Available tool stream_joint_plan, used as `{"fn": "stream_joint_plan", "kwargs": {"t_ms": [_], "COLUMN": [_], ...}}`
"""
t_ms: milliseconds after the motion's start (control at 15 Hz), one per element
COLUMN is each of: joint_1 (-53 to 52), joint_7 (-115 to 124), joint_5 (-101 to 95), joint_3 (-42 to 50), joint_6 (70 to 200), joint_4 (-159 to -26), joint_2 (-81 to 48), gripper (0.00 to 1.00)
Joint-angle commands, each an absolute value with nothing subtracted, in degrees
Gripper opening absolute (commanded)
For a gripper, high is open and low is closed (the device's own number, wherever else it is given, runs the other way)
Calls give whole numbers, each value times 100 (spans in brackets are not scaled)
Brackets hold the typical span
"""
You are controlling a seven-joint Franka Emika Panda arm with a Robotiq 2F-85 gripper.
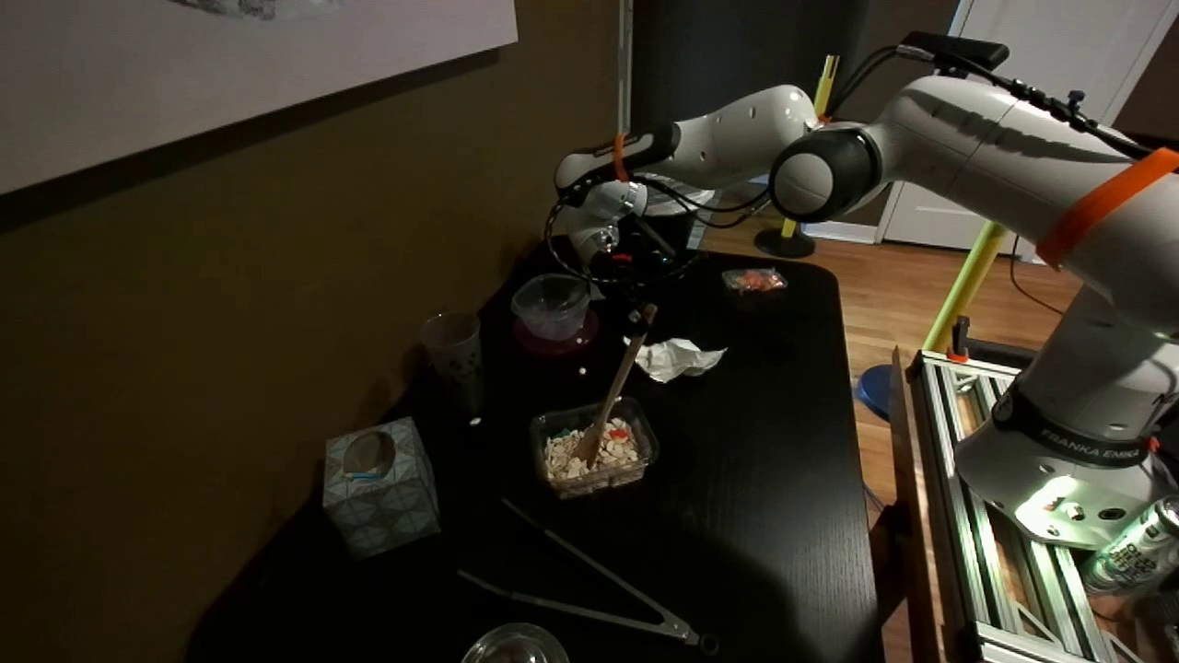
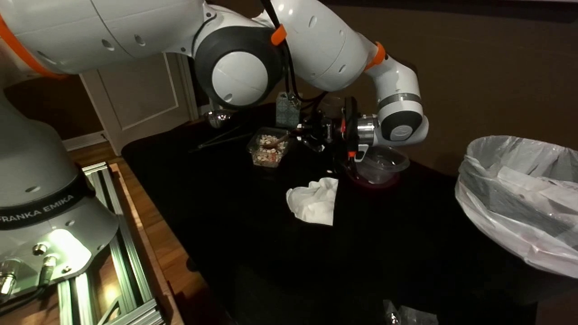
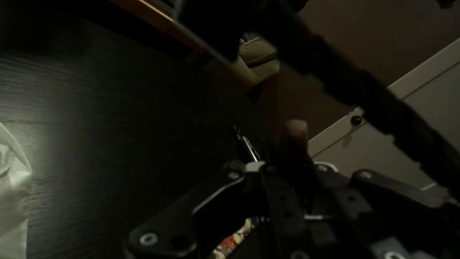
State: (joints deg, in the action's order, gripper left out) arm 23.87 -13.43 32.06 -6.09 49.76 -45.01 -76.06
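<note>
The white arm (image 1: 976, 157) has orange bands (image 1: 1103, 207). Black cables (image 1: 1059, 109) run above its lettered base (image 1: 1022, 483). Silver screws (image 3: 148, 239) stud the gripper (image 3: 293, 166).

In an exterior view, we look down along the table (image 1: 764, 516) from the edge by the tongs (image 1: 671, 626). In an exterior view, we face the reverse way from beside the bin (image 2: 510, 216), the arm (image 2: 320, 49) being near. Both share the tub (image 1: 599, 481), the spoon (image 1: 624, 373) and the robot base (image 1: 1004, 470). The wrist view, tilted and close, faces the tongs' end and a door (image 3: 377, 154).
</note>
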Motion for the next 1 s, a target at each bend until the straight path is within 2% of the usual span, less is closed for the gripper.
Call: {"fn": "stream_joint_plan", "kwargs": {"t_ms": [0, 733, 800, 867, 933], "joint_1": [2326, 1944, 1911, 1897, 1900], "joint_7": [-1233, -1305, -1303, -1303, -1303], "joint_5": [3263, 3200, 3199, 3199, 3199], "joint_3": [-708, -695, -706, -705, -702], "joint_6": [4988, 5120, 5117, 5118, 5118], "joint_4": [-4047, -3972, -3964, -3965, -3965], "joint_2": [-7882, -7704, -7698, -7697, -7697], "gripper": [3, 3, 13, 13, 3]}}
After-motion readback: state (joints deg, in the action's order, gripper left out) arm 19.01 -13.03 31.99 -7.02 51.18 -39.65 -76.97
